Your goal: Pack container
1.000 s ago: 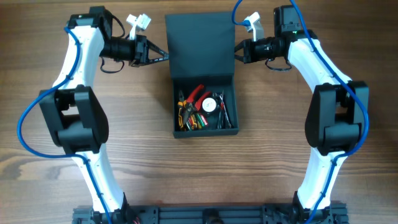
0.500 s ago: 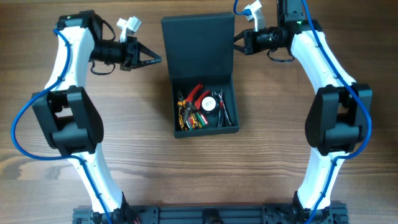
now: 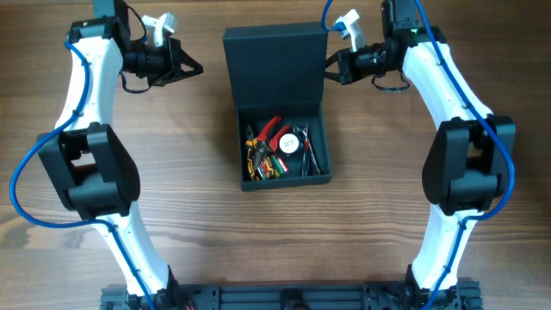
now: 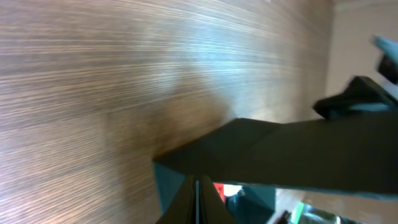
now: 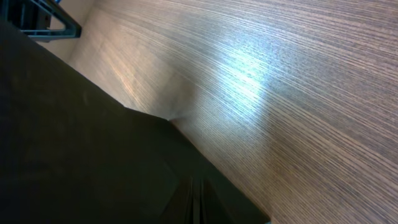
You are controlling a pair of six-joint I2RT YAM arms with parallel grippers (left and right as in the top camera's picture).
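Note:
The container is a dark teal-black box at the table's middle, open. It holds several hand tools with red, yellow and green handles. Its flap lid stands tilted back behind the tray. My left gripper is shut and empty, a short way left of the lid. In the left wrist view its fingers point at the lid's edge. My right gripper is shut, its tip against the lid's right edge. In the right wrist view its fingers lie over the dark lid.
The wooden table surrounds the box. A dark rail runs along the front edge, where both arm bases stand.
My left gripper has drawn back to the left and away from the lid. My right gripper has stayed at the lid's right edge, shifting slightly. The lid has tilted a little.

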